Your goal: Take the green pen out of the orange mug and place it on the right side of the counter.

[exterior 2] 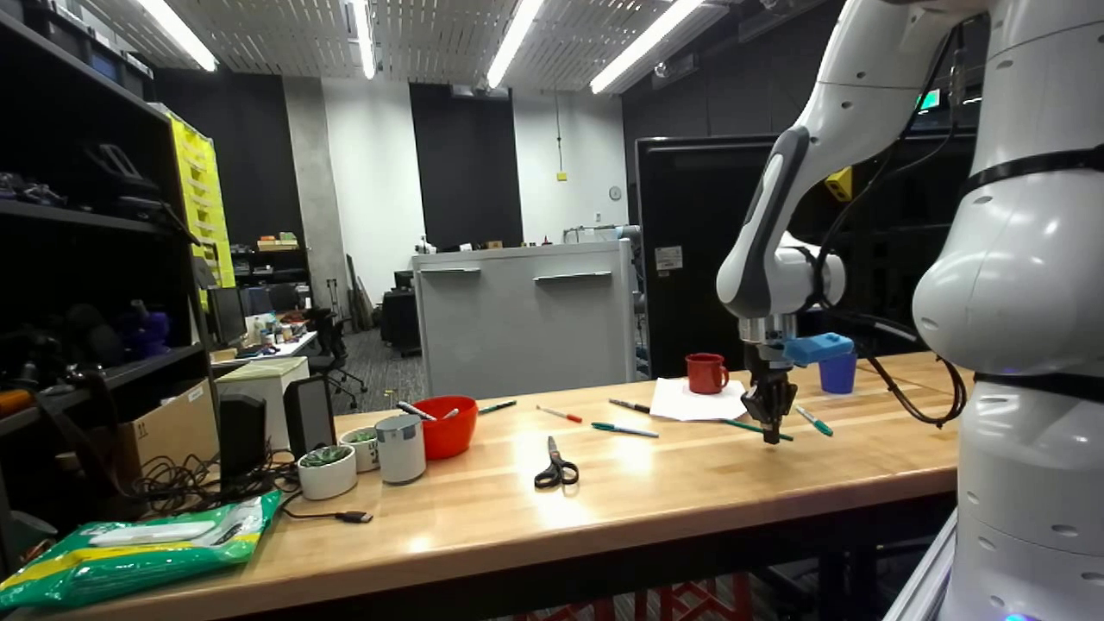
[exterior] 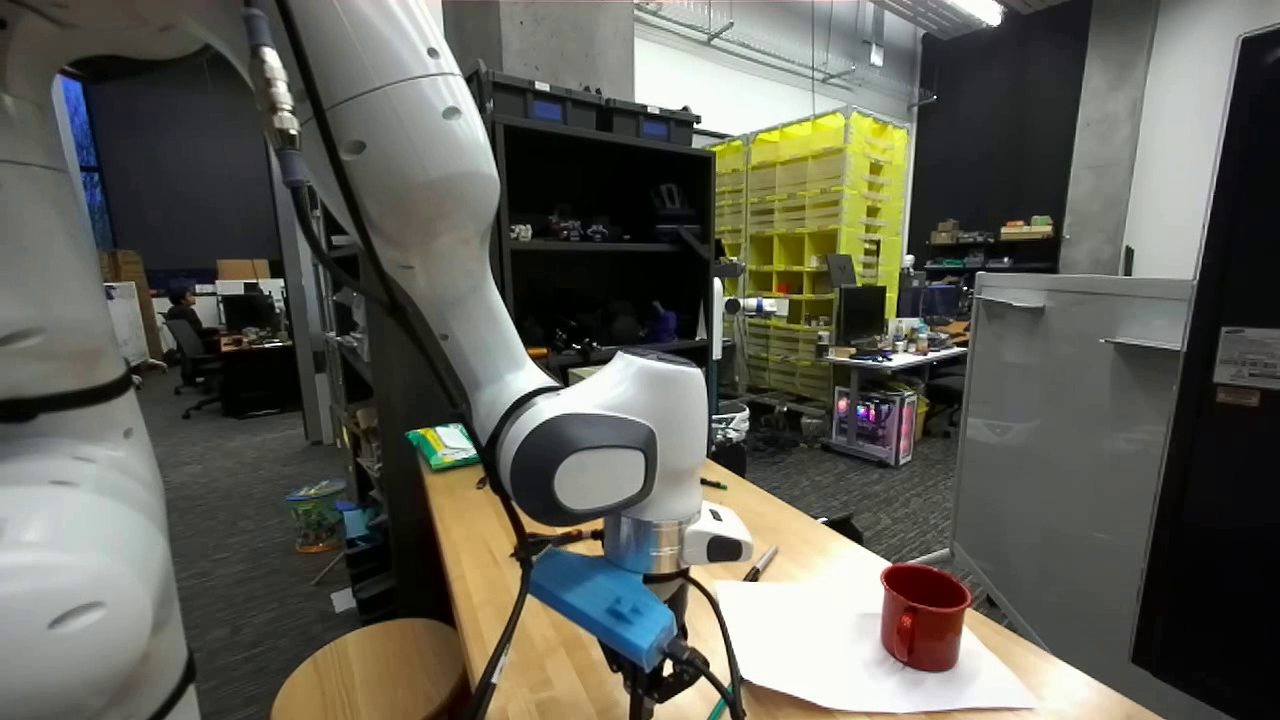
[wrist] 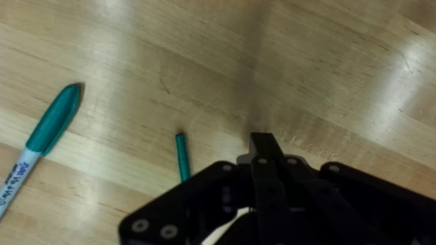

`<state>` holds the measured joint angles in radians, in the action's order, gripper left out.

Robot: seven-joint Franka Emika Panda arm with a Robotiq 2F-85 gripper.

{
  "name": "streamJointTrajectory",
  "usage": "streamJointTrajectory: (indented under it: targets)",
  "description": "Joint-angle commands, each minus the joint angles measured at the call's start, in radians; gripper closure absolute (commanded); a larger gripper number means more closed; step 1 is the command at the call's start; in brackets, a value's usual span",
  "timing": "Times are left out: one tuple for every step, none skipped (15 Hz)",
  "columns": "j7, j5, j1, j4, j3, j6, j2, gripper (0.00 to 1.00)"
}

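Pen, slim and green, lies just beside the pincer.

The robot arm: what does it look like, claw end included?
The arm is glossy white, with smooth rounded segments, black bands and dark grey patches. Black cables run alongside, one with a silvery connector. Beyond a metallic collar, with a blue box beside it, comes the black, angular gripper with pale round fasteners.
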<state>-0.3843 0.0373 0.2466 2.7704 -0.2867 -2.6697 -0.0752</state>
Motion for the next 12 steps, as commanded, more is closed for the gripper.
streamJointTrajectory:
  targets:
    - [-0.036, -0.019, 0.002, -0.018, -0.006, -0.012, 0.033, 1.0]
    - [-0.036, -0.017, 0.004, -0.025, -0.006, -0.01, 0.041, 1.0]
    - [-0.038, -0.018, 0.006, -0.032, -0.007, -0.007, 0.048, 1.0]
    - [-0.039, -0.018, 0.008, -0.037, -0.007, -0.006, 0.054, 1.0]
    - [-0.042, -0.02, 0.011, -0.044, -0.006, -0.007, 0.063, 1.0]
    - [-0.043, -0.019, 0.013, -0.05, -0.006, -0.005, 0.069, 1.0]
    - [-0.047, -0.022, 0.016, -0.056, -0.005, -0.006, 0.077, 1.0]
    - [-0.049, -0.021, 0.018, -0.061, -0.005, -0.004, 0.081, 1.0]
    - [-0.054, -0.023, 0.021, -0.067, -0.004, -0.004, 0.09, 1.0]
    - [-0.055, -0.02, 0.024, -0.072, -0.004, -0.002, 0.093, 1.0]
    - [-0.058, -0.023, 0.026, -0.075, -0.004, -0.004, 0.097, 1.0]
    - [-0.057, -0.02, 0.029, -0.078, -0.005, -0.003, 0.099, 1.0]
